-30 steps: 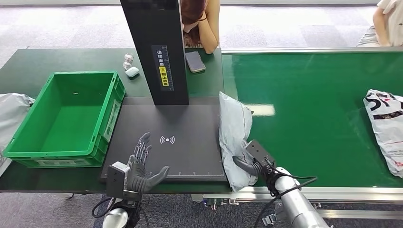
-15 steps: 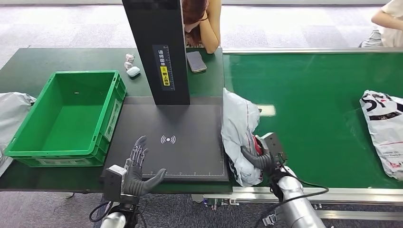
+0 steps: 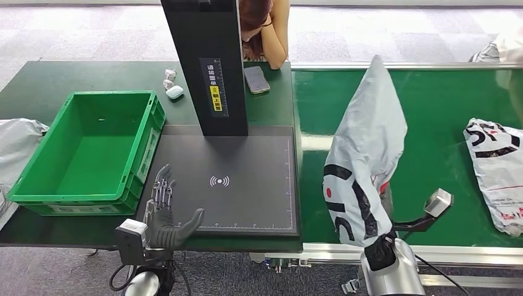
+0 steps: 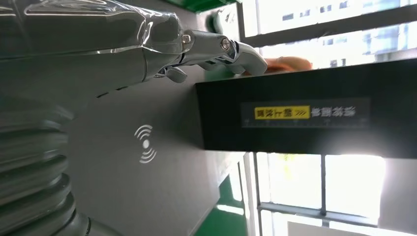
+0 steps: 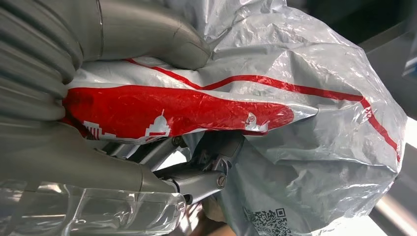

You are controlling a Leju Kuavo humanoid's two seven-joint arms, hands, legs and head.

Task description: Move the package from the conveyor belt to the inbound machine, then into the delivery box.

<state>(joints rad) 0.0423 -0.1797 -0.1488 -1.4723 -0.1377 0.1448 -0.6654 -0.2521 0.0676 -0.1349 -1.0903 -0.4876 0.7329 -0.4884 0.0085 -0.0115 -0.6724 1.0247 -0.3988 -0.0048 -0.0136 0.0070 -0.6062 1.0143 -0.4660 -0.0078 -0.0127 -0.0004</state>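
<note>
My right hand (image 5: pixel 103 147) grips a grey plastic package (image 3: pixel 364 154) with black and red print and holds it upright in the air over the near edge of the green conveyor belt (image 3: pixel 432 105). In the right wrist view the thumb (image 5: pixel 152 34) presses on the package (image 5: pixel 305 123) and the fingers wrap under it. The black inbound machine plate (image 3: pixel 247 160) with its scan mark lies to the left of the package, below a black tower (image 3: pixel 206 61). My left hand (image 3: pixel 163 213) is open with fingers spread at the plate's front left corner. The green delivery box (image 3: pixel 147 148) stands left of the plate.
A second printed package (image 3: pixel 499 166) lies on the belt at the right. A phone (image 3: pixel 255 79) and an earbud case (image 3: pixel 174 92) sit behind the tower. A person (image 3: pixel 265 31) leans on the far table edge. A grey bag (image 3: pixel 15 148) lies left of the box.
My right hand has raised the package from lying at the belt's edge to standing high in the air and has swung it rightward. My left hand has drifted slightly left.
</note>
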